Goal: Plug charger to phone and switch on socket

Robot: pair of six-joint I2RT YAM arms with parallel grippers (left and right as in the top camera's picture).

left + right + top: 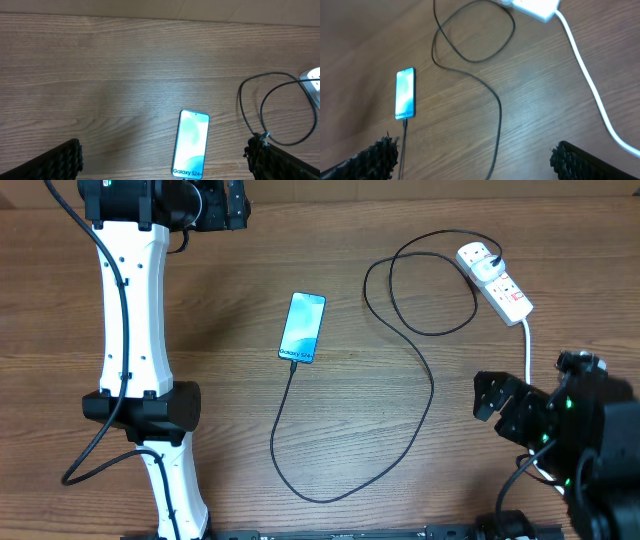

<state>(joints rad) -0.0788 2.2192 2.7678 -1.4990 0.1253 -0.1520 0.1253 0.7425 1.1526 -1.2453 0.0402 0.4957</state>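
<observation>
Ribbed black fingers (60, 162) frame both wrist views: the left gripper (162, 147) and the right gripper (473, 147) hold their jaws wide, gripping nothing. Mid-tabletop (400, 480) lies the phone (302, 328), slim, with a lit light-blue screen and dark text at one end. The charger (430, 395), a thin black cable, meets that end and loops away to the white socket (495, 280) at the far right.

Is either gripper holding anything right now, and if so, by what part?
Nothing is held. The left gripper and the right gripper are both open, with nothing between their fingers.
</observation>
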